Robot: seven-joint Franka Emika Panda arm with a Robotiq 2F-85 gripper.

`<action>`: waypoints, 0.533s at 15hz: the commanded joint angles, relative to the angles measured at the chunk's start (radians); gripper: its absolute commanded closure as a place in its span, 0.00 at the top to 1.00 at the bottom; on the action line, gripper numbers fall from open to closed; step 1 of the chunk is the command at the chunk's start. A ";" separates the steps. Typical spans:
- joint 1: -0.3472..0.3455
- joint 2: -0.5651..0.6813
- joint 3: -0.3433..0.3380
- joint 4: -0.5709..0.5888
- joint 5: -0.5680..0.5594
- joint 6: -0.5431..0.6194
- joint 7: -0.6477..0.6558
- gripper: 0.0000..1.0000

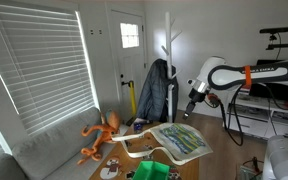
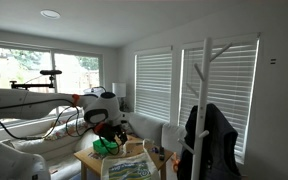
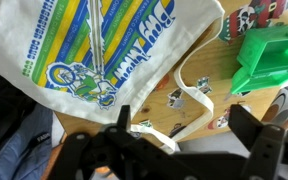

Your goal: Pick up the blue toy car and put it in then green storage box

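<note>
The green storage box [image 3: 269, 55] stands on the wooden table at the upper right of the wrist view. It also shows in both exterior views [image 1: 149, 170] [image 2: 106, 146]. A small dark-blue thing [image 1: 139, 124] at the table's far end may be the blue toy car; it is too tiny to be sure, and it is out of the wrist view. My gripper [image 3: 184, 150] is open and empty. It hangs above the table over the tote bag's strap, well clear of the box. It also shows in both exterior views [image 1: 192, 105] [image 2: 109, 125].
A white tote bag [image 3: 104, 50] with a green, blue and yellow print lies spread on the sticker-covered table [image 3: 209, 75]; its strap [image 3: 189, 95] loops toward the table's edge. An orange tentacled toy [image 1: 102, 135] sits on the grey couch. A coat rack with a dark jacket [image 1: 156, 90] stands behind the table.
</note>
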 commanded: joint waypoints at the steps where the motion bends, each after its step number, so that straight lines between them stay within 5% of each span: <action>1: 0.079 0.120 -0.128 0.156 0.035 -0.159 -0.194 1.00; 4: 0.084 0.280 -0.147 0.331 0.005 -0.336 -0.243 1.00; 6: 0.045 0.386 -0.101 0.437 -0.059 -0.345 -0.199 1.00; 8: 0.078 0.493 -0.120 0.544 -0.128 -0.330 -0.180 1.00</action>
